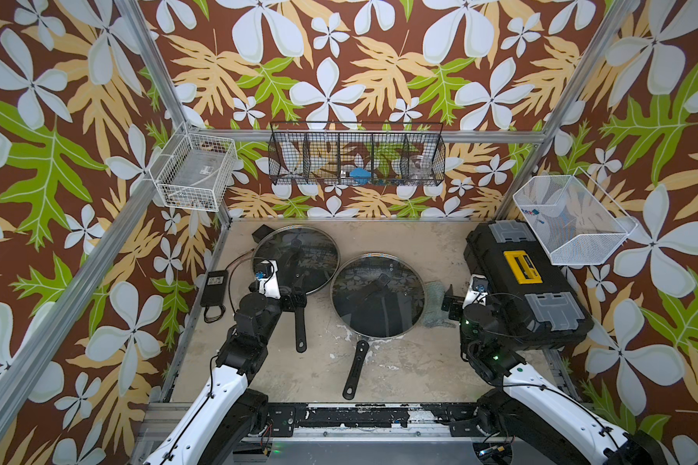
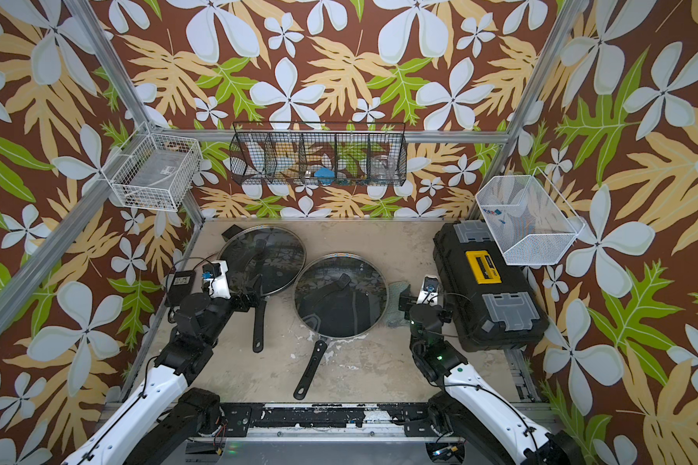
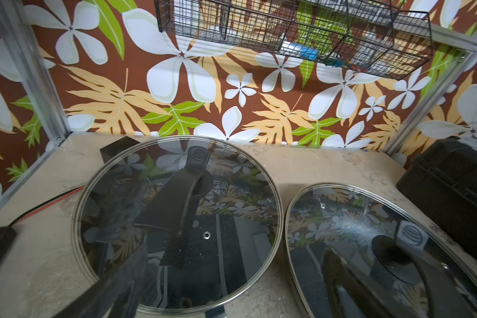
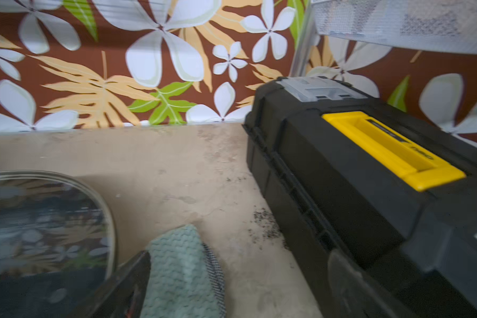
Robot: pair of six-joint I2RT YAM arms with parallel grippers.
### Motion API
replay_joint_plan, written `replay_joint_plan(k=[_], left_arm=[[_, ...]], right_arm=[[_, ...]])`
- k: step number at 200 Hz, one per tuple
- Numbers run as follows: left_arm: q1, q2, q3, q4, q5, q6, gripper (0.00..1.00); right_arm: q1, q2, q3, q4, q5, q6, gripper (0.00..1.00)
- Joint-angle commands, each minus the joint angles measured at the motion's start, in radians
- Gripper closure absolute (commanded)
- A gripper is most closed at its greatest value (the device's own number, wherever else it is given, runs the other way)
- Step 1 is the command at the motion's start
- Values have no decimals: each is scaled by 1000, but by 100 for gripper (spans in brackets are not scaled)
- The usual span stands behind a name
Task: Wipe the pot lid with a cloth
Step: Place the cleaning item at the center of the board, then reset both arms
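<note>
The cloth [image 1: 433,292] lies flat between lid [image 1: 379,296] and toolbox [image 1: 551,282], with its long axis running front to back. The left gripper [image 1: 297,300] is open. The right gripper [image 1: 447,301] is open over the cloth.

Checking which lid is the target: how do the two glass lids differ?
The pot lid looks slightly larger than the other lid. The pot lid sits mid-table with the cloth at its right edge; the other lid sits farther back and left, no cloth beside it. Both are clear glass with metal rims and black handles.
</note>
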Motion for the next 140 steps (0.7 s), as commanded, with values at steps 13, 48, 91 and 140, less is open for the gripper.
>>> replay_joint_plan(k=[13,48,91,140], left_arm=[[7,-1,-94,193,-11,-26,0],[8,-14,-239,391,-66,30,0],[70,104,-300,563,-141,127,0],[157,290,-364,811,-86,165,0]], right_arm=[[-115,16,-95,319,-4,-49,0],[-209,97,-126,430,-77,35,0],[-248,299,-141,626,-55,13,0],[-308,399,-157,745,-142,-8,0]])
